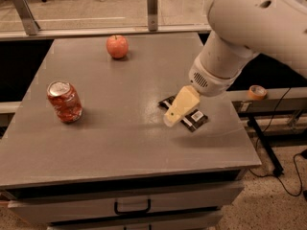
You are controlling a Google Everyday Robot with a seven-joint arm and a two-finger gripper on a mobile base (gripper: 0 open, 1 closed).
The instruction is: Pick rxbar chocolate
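The rxbar chocolate (196, 119) is a flat black bar with a small white label patch. It lies on the right part of the grey table (120, 143). My gripper (172, 120), cream-coloured at the end of the large white arm, hangs directly over the bar's middle. It hides the bar's centre, so only the bar's two ends show. It does not touch the bar yet.
A red soda can (64, 101) stands at the table's left. A red apple (117, 46) sits at the back centre. A glass rail runs behind the table. A tape roll (257, 92) lies on a ledge to the right. Drawers sit below the table's front edge.
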